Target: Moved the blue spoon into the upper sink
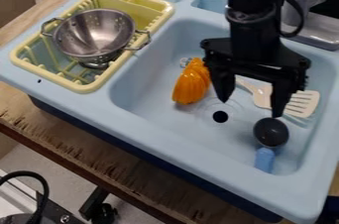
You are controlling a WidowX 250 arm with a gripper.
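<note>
Wooden worktop point(83, 144), pale blue sink point(153, 130) set on it — and down in the basin lies the blue-handled spoon point(271, 132), dark bowl near the slotted spatula point(301, 104). Over them hangs the black pincer point(250, 108) — spread wide open.

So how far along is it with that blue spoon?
The move doesn't look done: the blue-handled spoon lies toward the front of the sink. The open gripper hangs above, holding nothing. Left, probably: grip the spoon, shift it farther back, release.
</note>
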